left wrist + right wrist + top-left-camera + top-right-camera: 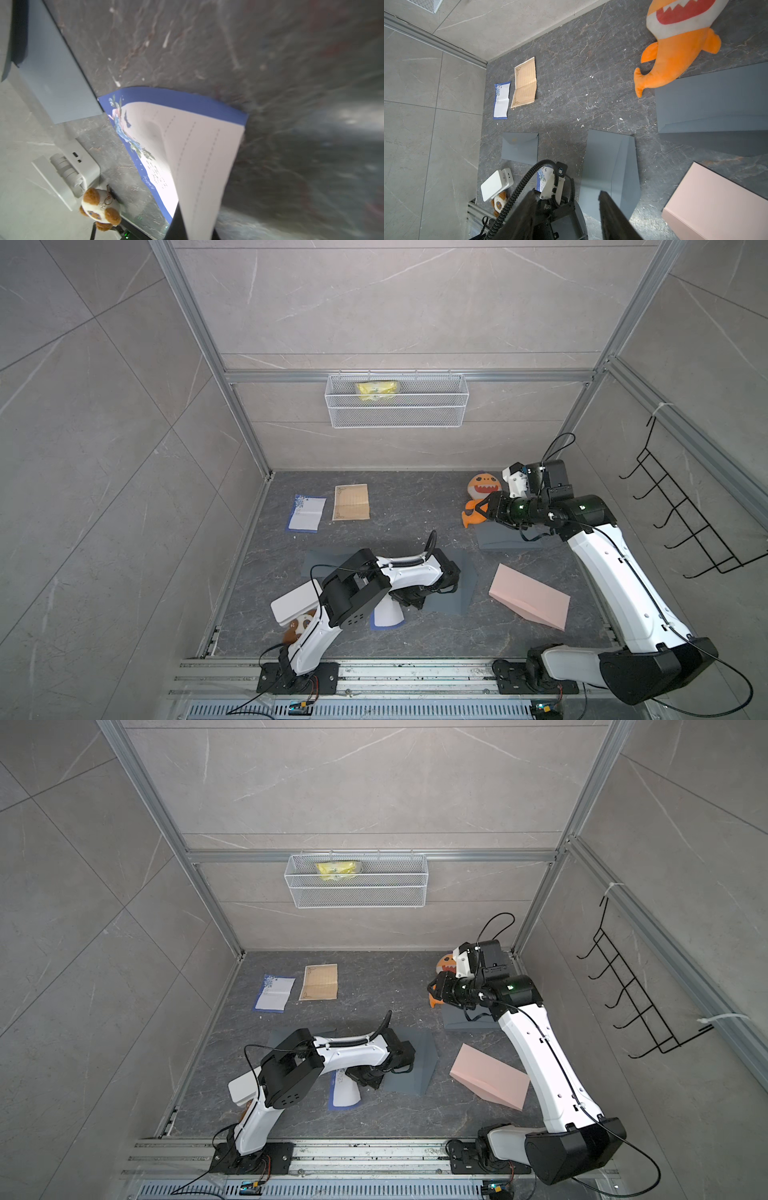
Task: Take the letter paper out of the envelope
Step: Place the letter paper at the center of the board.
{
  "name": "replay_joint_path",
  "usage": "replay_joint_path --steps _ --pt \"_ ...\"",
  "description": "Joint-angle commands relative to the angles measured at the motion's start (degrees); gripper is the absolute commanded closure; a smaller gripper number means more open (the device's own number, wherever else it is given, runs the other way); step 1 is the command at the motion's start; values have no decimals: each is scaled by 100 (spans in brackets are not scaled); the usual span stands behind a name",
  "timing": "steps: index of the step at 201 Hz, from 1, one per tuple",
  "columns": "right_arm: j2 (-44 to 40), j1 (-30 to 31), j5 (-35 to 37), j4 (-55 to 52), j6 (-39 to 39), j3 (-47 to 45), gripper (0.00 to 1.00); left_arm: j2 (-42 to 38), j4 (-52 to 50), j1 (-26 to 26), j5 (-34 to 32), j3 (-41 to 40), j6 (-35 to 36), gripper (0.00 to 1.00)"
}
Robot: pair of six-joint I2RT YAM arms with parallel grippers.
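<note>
Letter paper [197,155] pinched in closed left gripper [407,600]; right gripper [481,508] half-open, empty.

Back-centre tabletop [415,514] lies bare (shark toy [482,489] flanks it).

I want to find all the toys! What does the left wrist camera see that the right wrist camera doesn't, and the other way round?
Only the left wrist camera shows the dashed writing lines on the curled blue-bordered white letter paper. Only the right wrist camera shows the orange plush shark, the pale pink paper envelope, the tan lined sheet and the right arm's dark fingers. Both show that letter paper, the small brown-and-white plush bear, the white boxy device and a grey paper envelope.
</note>
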Motion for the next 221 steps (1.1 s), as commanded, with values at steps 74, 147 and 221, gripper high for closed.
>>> replay_joint_path --steps 74,147,221 --pt "-86 31 -146 -74 -70 -86 49 -290 197 -51 258 -661 -268 87" --pt "-62 30 -181 -2 9 -138 49 -330 221 -57 311 -787 -273 83" --pt "-115 31 -136 17 95 -197 49 -390 213 -67 361 -821 -292 68"
